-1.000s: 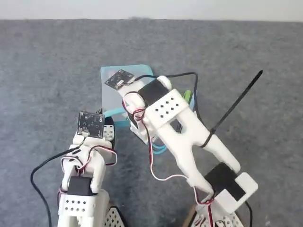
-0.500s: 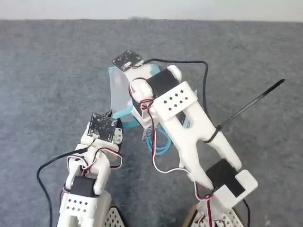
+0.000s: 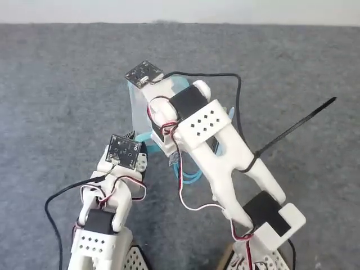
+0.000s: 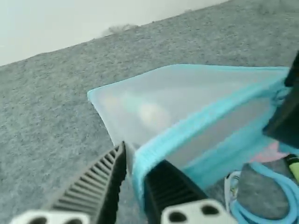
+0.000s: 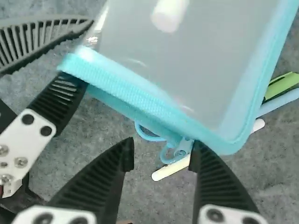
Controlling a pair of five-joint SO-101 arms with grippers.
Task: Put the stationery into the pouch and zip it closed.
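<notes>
The left gripper (image 4: 135,173) pinches the pouch (image 4: 187,100) by its zip edge, while the right gripper (image 5: 161,150), jaws parted, straddles the zip pull (image 5: 180,148).

Translucent frosted plastic pouch w/ light-blue zip edging (image 3: 138,111) (image 4: 187,98) (image 5: 196,60): tilted, zip edge raised, one zip-edge corner pinched in left gripper (image 4: 135,163). Slider w/ blue loop pull (image 5: 180,148) near other corner. Pale blurred item (image 5: 167,16) shows thru pouch wall. Outside pouch: green pen (image 5: 280,83) & light-blue pen (image 5: 280,103) poking past corner; white stick (image 5: 170,170) just beside slider. Blue cord loop (image 4: 261,191) lies near zip edge.
</notes>
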